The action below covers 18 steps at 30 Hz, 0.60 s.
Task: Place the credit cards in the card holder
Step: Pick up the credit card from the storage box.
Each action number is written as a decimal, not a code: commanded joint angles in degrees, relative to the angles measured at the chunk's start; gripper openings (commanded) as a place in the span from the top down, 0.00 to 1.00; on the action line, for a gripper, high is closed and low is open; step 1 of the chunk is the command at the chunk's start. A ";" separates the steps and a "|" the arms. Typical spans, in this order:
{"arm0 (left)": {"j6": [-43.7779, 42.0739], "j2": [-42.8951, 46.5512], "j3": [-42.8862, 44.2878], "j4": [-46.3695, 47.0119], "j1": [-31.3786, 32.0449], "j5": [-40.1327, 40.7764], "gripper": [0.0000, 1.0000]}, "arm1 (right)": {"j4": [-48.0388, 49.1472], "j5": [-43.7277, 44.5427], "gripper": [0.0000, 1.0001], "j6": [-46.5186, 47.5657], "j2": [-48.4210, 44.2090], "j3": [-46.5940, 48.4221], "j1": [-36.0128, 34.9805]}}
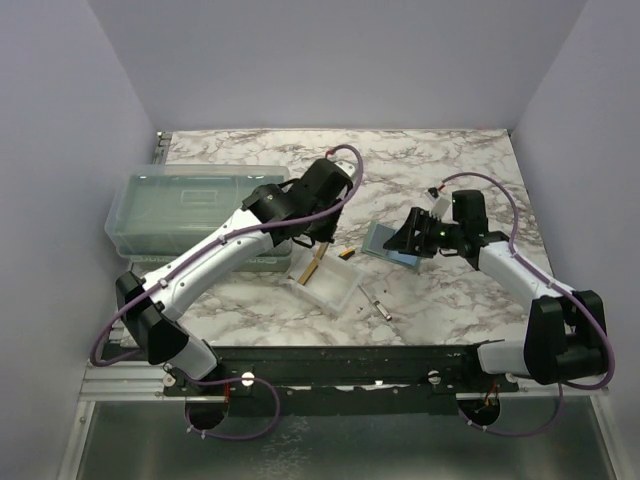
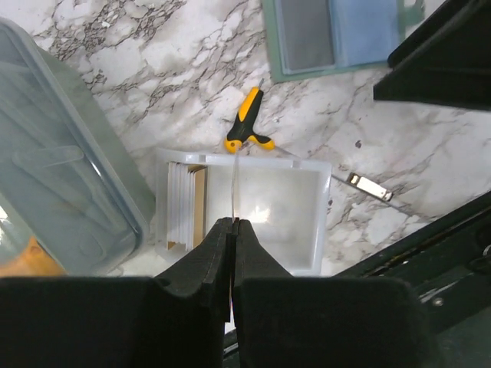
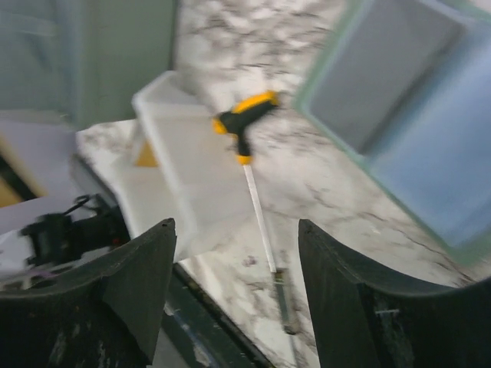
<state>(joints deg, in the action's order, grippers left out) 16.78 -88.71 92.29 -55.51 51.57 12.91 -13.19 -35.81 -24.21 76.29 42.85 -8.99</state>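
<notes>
My left gripper is shut on a thin credit card, seen edge-on as a pale line rising from the fingertips. It hangs over a small white tray. More cards, white and tan, stand on edge at one end of that tray. The card holder lies open on the marble beyond, sage green with pale blue inside. In the top view it lies just left of my right gripper. In the right wrist view that gripper is open and holds nothing.
An orange-handled black tool lies between the tray and the card holder. A small metal piece sits right of the tray. A large translucent lidded box stands at the back left. The table's dark front rail runs close in front of the tray.
</notes>
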 commanded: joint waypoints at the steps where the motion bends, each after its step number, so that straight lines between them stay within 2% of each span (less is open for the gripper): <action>1: 4.41 2.88 -2.64 7.88 -6.71 -15.94 1.00 | 16.65 -19.33 0.30 -7.76 -3.14 -1.94 -0.95; 5: 9.36 4.90 -6.60 18.05 -11.28 -27.55 1.00 | 37.59 -24.74 0.24 -23.08 -4.57 -7.37 -2.81; 11: 19.35 5.20 -11.98 34.09 -14.06 -38.68 1.00 | 61.19 -24.83 0.27 -41.46 -1.50 -12.63 -3.37; 18: 28.92 3.16 -15.83 47.02 -15.22 -45.00 1.00 | 74.35 -20.82 0.40 -51.14 -0.35 -16.04 -3.32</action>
<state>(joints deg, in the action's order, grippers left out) 37.95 -85.41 78.02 -20.58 37.04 -24.71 47.62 -57.89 -66.63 75.70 28.25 -12.21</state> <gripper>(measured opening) 0.048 0.643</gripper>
